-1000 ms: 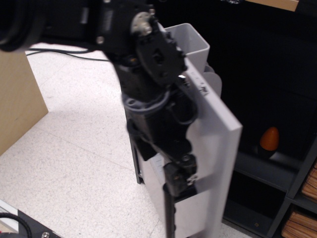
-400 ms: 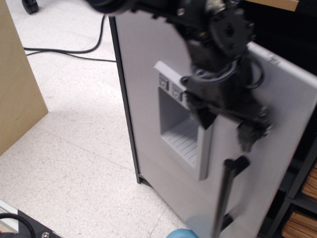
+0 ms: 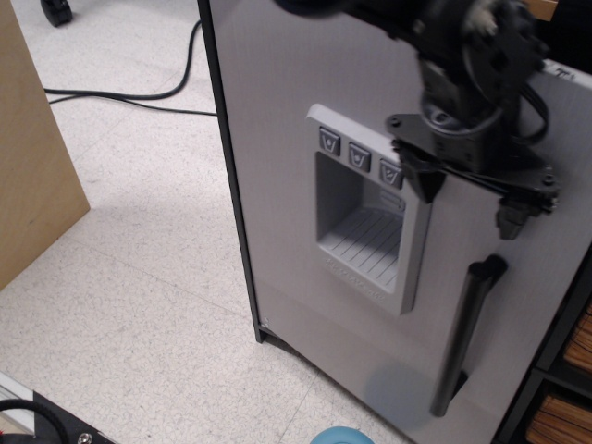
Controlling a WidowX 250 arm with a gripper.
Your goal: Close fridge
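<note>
Judging the job nearly finished, I saw the fridge's light grey door (image 3: 296,185) facing me almost flat across its black frame, dispenser recess (image 3: 365,217) and black bar handle (image 3: 465,338) in full view. My gripper (image 3: 467,185) hung spread and empty just in front of the door above that handle. Whether the door had fully seated, I couldn't tell; perhaps a last press remained.

You're looking at one fridge (image 3: 296,139): one grey door, one black bar handle (image 3: 465,338), one dispenser recess (image 3: 363,236) carrying three buttons (image 3: 360,158). One gripper (image 3: 467,185) is showing. Two black cables are lying on the floor, one wooden panel (image 3: 28,166) standing at left.
</note>
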